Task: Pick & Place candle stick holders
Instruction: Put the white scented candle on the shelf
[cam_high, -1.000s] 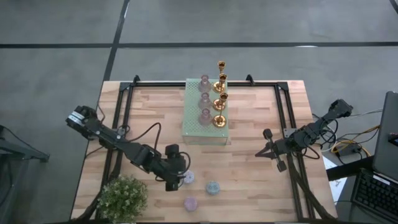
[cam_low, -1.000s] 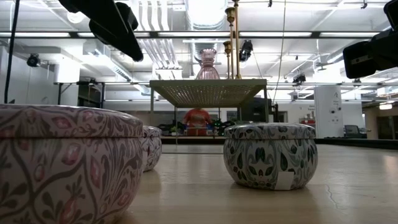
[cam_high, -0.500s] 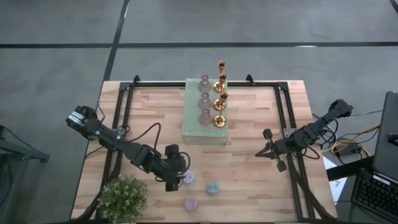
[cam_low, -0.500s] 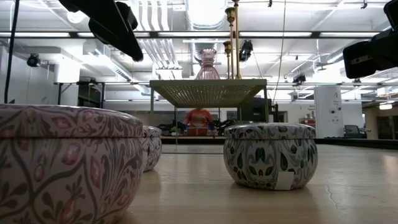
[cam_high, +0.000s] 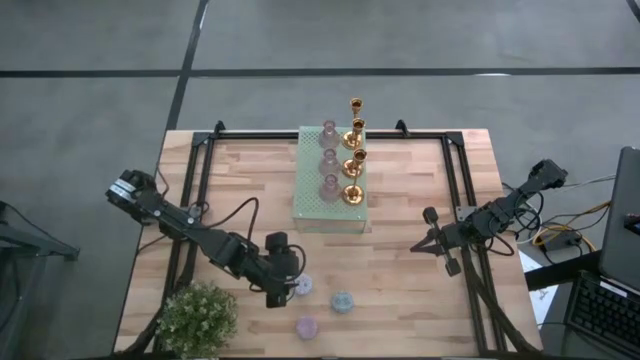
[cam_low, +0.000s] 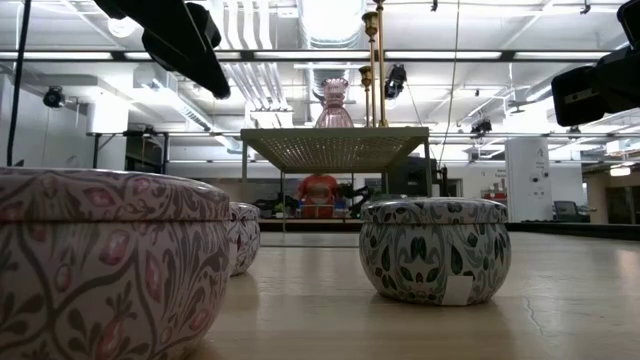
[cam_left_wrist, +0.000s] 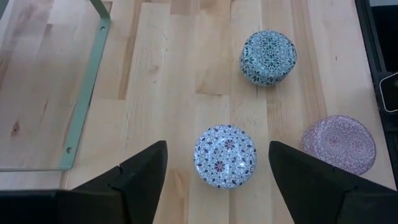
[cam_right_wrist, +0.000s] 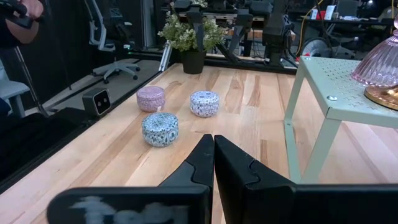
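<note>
Three squat round tins sit on their bases near the table's front: a lilac one (cam_high: 302, 286), a blue one (cam_high: 342, 301) and a pink one (cam_high: 306, 326). My left gripper (cam_left_wrist: 217, 149) hangs open above the lilac tin (cam_left_wrist: 225, 155), slanting down, one finger on either side of it with a gap to each. Gold holders (cam_high: 352, 165) and pink glass ones (cam_high: 328, 158) stand on the pale green perforated stand (cam_high: 330, 205). My right gripper (cam_right_wrist: 212, 140) is shut and level at the table's right side (cam_high: 420, 244), touching nothing.
A leafy potted plant (cam_high: 198, 315) stands at the near left corner, close to my left arm. The green stand's leg (cam_left_wrist: 87, 81) is just beyond the tins. A black frame (cam_high: 190, 200) runs along the table's sides. Bare wood lies between the stand and my right gripper.
</note>
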